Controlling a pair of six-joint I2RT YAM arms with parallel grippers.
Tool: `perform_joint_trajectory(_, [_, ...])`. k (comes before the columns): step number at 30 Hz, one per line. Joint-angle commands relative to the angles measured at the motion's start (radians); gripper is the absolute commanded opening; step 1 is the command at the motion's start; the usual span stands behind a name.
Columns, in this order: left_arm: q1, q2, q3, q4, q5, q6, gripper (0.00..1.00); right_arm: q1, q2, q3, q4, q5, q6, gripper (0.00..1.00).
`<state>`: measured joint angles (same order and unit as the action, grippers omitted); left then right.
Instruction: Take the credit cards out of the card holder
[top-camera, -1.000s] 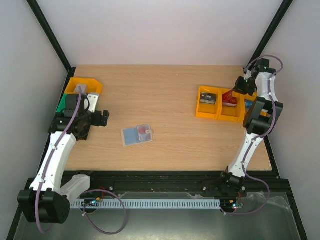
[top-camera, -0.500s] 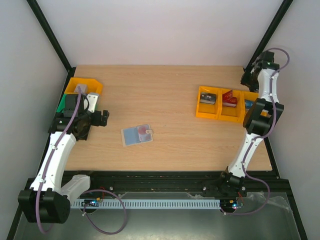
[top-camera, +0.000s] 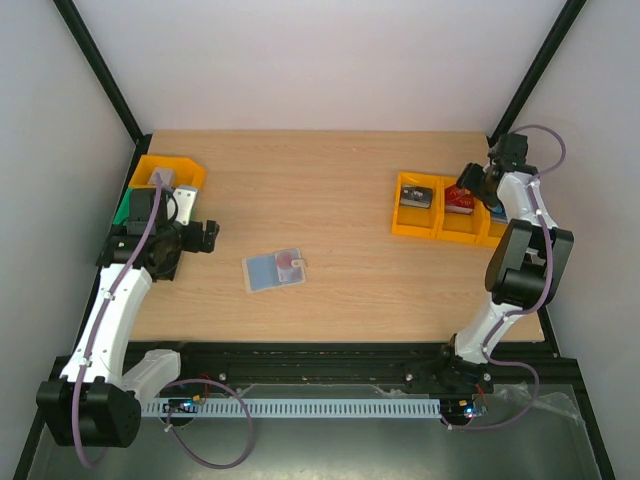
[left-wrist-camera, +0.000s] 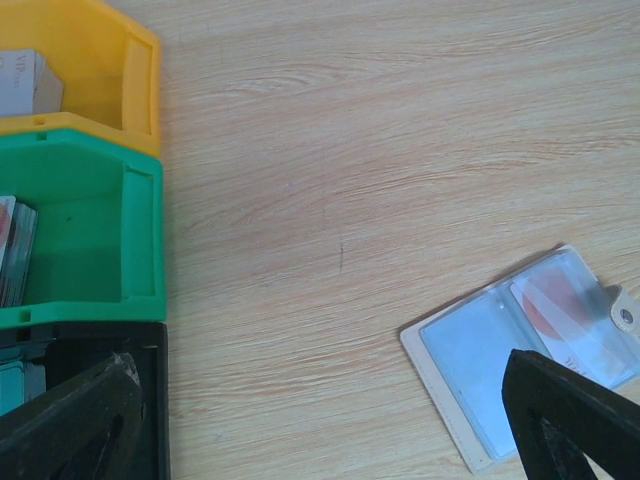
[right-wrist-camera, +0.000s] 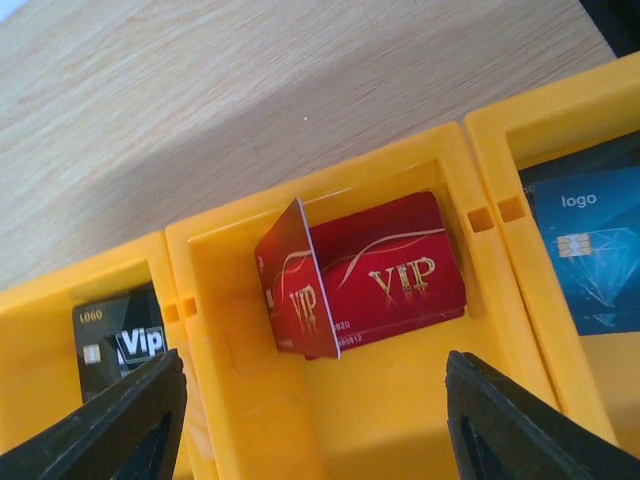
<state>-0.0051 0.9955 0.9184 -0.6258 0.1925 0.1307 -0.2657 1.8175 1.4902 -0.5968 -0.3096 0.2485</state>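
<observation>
Well to the left of the small, flat, beige-grey card holder (top-camera: 274, 269) stand a yellow plastic bin (top-camera: 150, 170) and a green plastic bin (left-wrist-camera: 90, 230), at the edge of the wooden worktop (top-camera: 330, 190). Both bins have cards in them. Between these bins and the holder hangs the left pincer (top-camera: 207, 236), fully spread and pinching nothing. It points toward the holder, probably to steady it when needed.

The holder itself lies open like a book, blue side up, apart from both arms. One pale plastic card (left-wrist-camera: 560, 310) with a red disc shows under its clear sleeve, so the task seems unfinished.

Well to the right of the holder is a row of yellow plastic compartments (top-camera: 413, 232). The right pincer (right-wrist-camera: 315, 400) hovers over the middle one, spread and empty. Below it a red VIP card (right-wrist-camera: 390, 270) lies flat, and a second red card (right-wrist-camera: 295, 285) leans on its edge against the first. A black card (right-wrist-camera: 120, 340) fills the compartment nearest the holder and a blue card (right-wrist-camera: 590, 250) the farthest one, so the cards seem to be sorted by colour.
</observation>
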Motion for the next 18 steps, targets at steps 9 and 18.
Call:
perform_joint_trajectory(9, [0.007,-0.018,-0.013,0.011,0.019,0.007,0.99,-0.027,-0.038,-0.233,0.437,-0.129,0.25,0.47])
perform_joint_trajectory(18, [0.007,-0.019,-0.015,0.012,0.023,0.01,0.99,-0.026,0.0,-0.222,0.444,-0.126,0.244,0.27])
